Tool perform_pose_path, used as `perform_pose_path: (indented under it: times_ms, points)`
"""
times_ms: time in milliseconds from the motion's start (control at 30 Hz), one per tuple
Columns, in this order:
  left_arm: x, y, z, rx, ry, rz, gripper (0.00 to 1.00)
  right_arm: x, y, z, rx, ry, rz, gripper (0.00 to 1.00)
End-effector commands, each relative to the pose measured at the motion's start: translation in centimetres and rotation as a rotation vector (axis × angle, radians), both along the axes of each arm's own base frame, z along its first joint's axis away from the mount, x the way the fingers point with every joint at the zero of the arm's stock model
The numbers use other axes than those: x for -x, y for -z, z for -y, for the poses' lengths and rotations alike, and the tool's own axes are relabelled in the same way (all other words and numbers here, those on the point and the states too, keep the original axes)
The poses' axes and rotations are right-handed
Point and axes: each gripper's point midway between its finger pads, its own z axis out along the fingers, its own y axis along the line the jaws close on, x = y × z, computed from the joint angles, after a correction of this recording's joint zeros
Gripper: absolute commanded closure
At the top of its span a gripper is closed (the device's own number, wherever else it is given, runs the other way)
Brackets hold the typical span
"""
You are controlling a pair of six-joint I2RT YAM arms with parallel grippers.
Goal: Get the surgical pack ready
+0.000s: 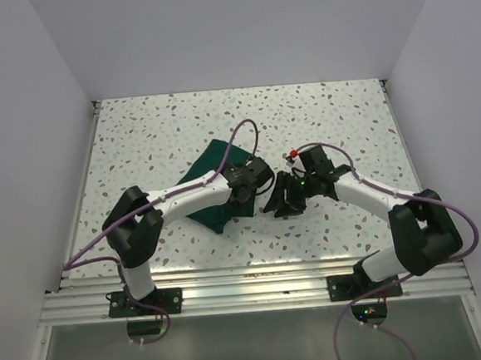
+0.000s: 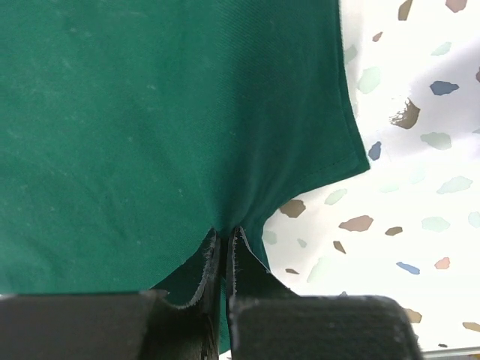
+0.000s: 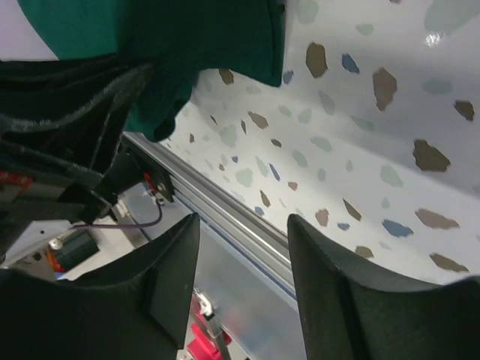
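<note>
The surgical pack shows only as a dark green cloth [image 1: 214,160], bunched on the speckled table left of centre. In the left wrist view the cloth [image 2: 165,112] fills most of the picture. My left gripper [image 2: 223,237] is shut on a pinched fold at the cloth's near edge, its jaws pressed together. From above, the left gripper [image 1: 246,196] sits at the cloth's right edge. My right gripper [image 1: 278,205] hovers just to the right of it, open, with nothing between its fingers. In the right wrist view the right gripper [image 3: 244,223] points at the table's near edge, with the cloth [image 3: 217,37] hanging at the upper left.
The speckled table [image 1: 327,115] is walled at the back and on both sides. An aluminium rail [image 1: 248,275] runs along its near edge, and the right wrist view shows the rail [image 3: 225,206] close beyond the right fingers. No instruments or tray are in view.
</note>
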Motion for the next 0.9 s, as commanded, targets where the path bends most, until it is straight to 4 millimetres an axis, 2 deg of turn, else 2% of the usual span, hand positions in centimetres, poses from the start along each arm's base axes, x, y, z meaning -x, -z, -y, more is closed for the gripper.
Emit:
perform_pose_path:
  times_ms: [0,100,200,400,533,567,667,800,867]
  points:
    - [-1.2,-3.6,-0.7,0.033,-0.008,0.071,1.00,-2.1,-2.1,-2.6,-0.138,0.015,0.014,0.49]
    - [-1.6,-5.1,-0.4,0.059,-0.001,0.091,1.00,-3.3,-2.4,-3.7,-0.165,0.028,0.003,0.59]
    - [-1.9,-6.4,-0.1,0.091,0.003,0.099,1.00,-4.4,-2.9,-4.6,-0.184,0.029,0.003,0.62]
    - [-2.1,-6.2,-0.2,0.090,0.009,0.084,1.00,-5.7,-3.2,-6.2,-0.225,0.048,-0.012,0.65]
    - [-2.0,-6.5,-0.2,0.109,0.009,0.088,1.00,-6.4,-3.4,-7.6,-0.271,0.073,-0.007,0.77]
    - [-1.9,-6.5,-0.1,0.114,0.014,0.085,1.00,-6.7,-3.4,-7.8,-0.275,0.103,-0.019,0.86]
    - [-1.8,-7.0,0.1,0.135,0.029,0.085,1.00,-7.6,-3.6,-8.9,-0.302,0.136,-0.006,0.97]
    - [-1.7,-7.7,0.6,0.172,0.056,0.093,1.00,-9.1,-3.0,-10.9,-0.310,0.157,0.014,1.00]
    - [-1.7,-8.1,0.8,0.186,0.073,0.097,1.00,-9.2,-2.7,-12.0,-0.314,0.155,0.011,1.00]
